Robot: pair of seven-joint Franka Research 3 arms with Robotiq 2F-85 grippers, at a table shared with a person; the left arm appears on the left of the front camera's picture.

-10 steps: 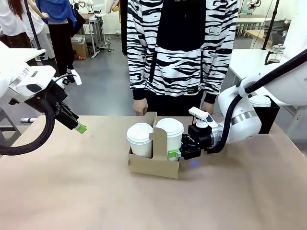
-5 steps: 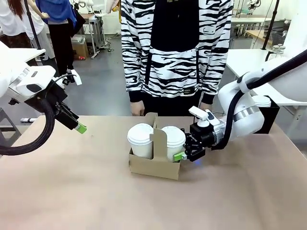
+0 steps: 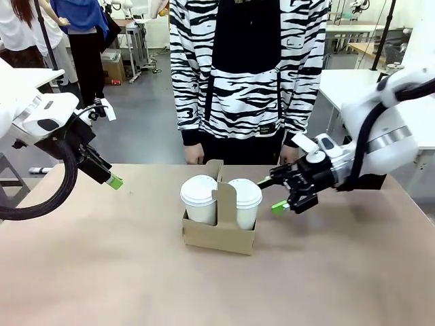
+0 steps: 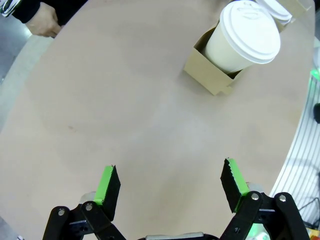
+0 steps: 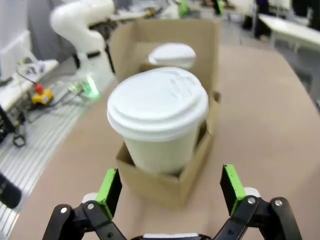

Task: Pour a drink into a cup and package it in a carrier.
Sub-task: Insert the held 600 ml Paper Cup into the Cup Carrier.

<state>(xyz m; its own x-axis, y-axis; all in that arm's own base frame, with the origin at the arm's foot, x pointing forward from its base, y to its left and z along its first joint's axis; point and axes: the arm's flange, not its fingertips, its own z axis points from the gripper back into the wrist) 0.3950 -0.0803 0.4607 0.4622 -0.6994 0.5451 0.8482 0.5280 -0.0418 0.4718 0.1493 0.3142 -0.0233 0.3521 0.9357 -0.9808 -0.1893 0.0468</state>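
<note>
- Two lidded white paper cups stand in the brown cardboard carrier point(image 3: 219, 227) at the middle of the tan surface point(image 3: 102, 272), one on each side of its upright centre handle.
- Nearest the right end effector point(image 3: 277, 195) is the cup point(image 3: 245, 202) in the carrier's right-hand slot; the other cup point(image 3: 200, 197) sits in the left-hand slot.
- Released and holding nothing, the right end effector hangs just beside the right-hand cup, its green-padded fingers spread and clear of the cup's side.
- Seen from the right wrist, that cup point(image 5: 157, 117) stands upright in its slot beyond the spread fingers point(image 5: 108, 187), its domed lid in place, with the second cup's lid point(image 5: 172, 54) behind the cardboard divider.
- Off to the left, the left end effector point(image 3: 112, 180) hovers above the surface, well apart from the carrier, angled down toward the surface.
- From the left wrist camera its fingers point(image 4: 108, 184) stand wide apart with bare surface between them; the carrier point(image 4: 207, 75) and a cup point(image 4: 245, 37) lie far ahead.
- Across the surface, a person in a black-and-white striped top point(image 3: 248, 68) stands facing the carrier, hands point(image 3: 198, 153) low at the far edge.
- No drink is visible; both lids are closed.
</note>
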